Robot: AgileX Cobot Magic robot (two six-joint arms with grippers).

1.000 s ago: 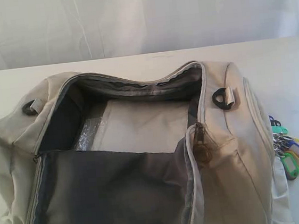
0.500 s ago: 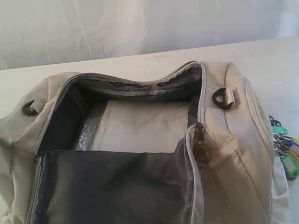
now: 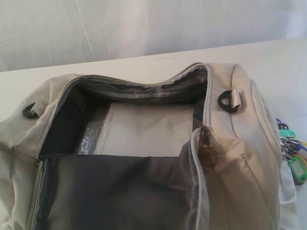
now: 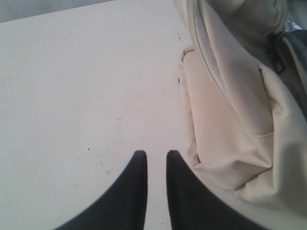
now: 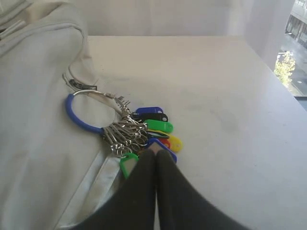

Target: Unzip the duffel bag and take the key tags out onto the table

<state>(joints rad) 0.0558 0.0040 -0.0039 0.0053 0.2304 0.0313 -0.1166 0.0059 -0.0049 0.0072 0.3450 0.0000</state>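
Cream duffel bag [image 3: 241, 166] touches key tags [image 5: 158, 126], their labels unreadable.

Duffel bag [image 3: 246, 160] looks matt cloth, key tags [image 5: 156, 126] glossy plastic.

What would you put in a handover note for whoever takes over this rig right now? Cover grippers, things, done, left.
Left gripper: fingers slightly apart, empty, over bare table beside the bag.
Right gripper: fingers shut, tips in the air short of the key tags; empty.
Done: bag unzipped and open, key tags on the table against its side.
To do: probably only backing away.
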